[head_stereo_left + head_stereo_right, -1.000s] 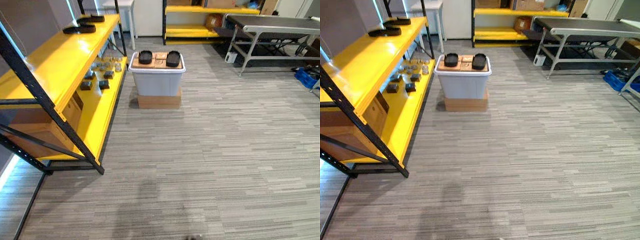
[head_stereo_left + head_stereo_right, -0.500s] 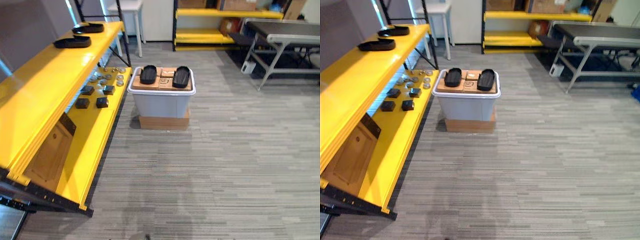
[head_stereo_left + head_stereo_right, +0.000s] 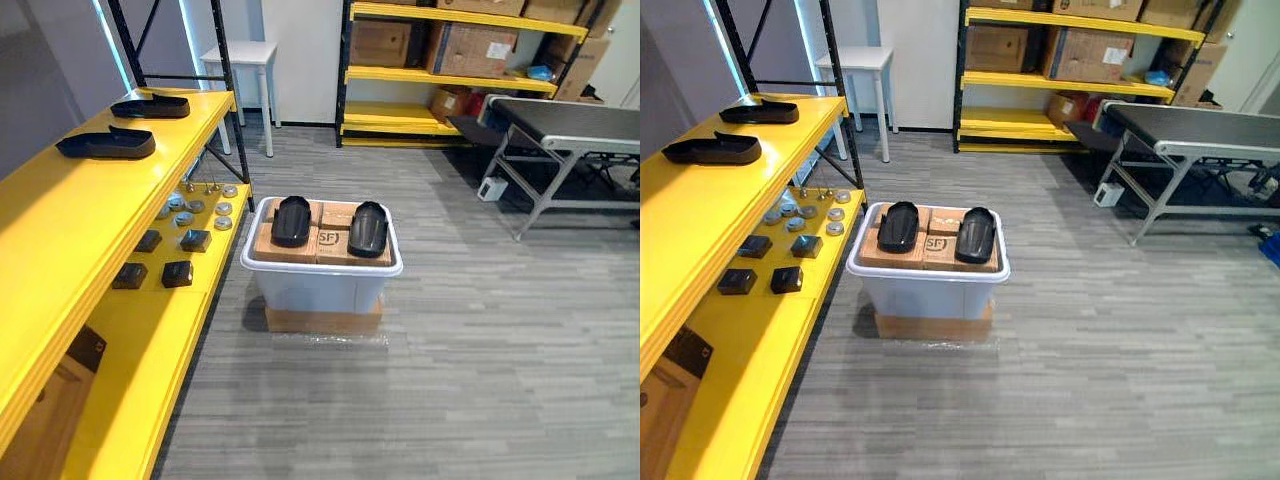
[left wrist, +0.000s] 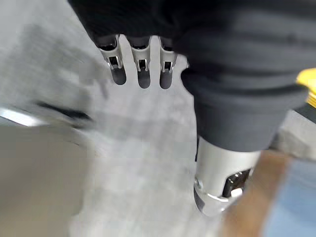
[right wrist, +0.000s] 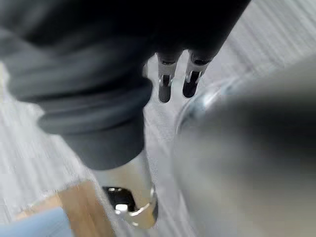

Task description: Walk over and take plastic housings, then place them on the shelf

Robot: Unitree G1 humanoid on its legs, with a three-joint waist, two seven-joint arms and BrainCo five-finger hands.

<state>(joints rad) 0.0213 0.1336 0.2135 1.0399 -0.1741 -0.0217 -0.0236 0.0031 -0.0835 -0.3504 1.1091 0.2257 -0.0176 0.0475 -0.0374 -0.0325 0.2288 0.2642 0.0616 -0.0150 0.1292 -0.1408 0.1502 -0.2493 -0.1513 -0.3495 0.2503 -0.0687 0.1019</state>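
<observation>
The left hand [image 4: 219, 74] and right hand [image 5: 94, 74] hung with fingers [image 4: 143, 69] [image 5: 166, 81] straight, slack and apart, holding nothing above the grey striped floor [image 3: 480, 350]. Ahead stood a pale bin [image 3: 320, 288] on a cardboard box [image 3: 322, 320], with two black plastic housings [image 3: 291, 220] [image 3: 368, 228] side by side on the cartons [image 3: 335, 243] filling it. Left of the bin ran the yellow shelf [image 3: 60, 215], two more housings [image 3: 106, 145] [image 3: 150, 107] on its upper level; a grey bench [image 3: 570, 125] stood well to the bin's right.

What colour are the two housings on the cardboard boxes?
Both housings are black; left eye view.

Bright, even light — sheen on yellow shelf [image 3: 70, 220].
</observation>
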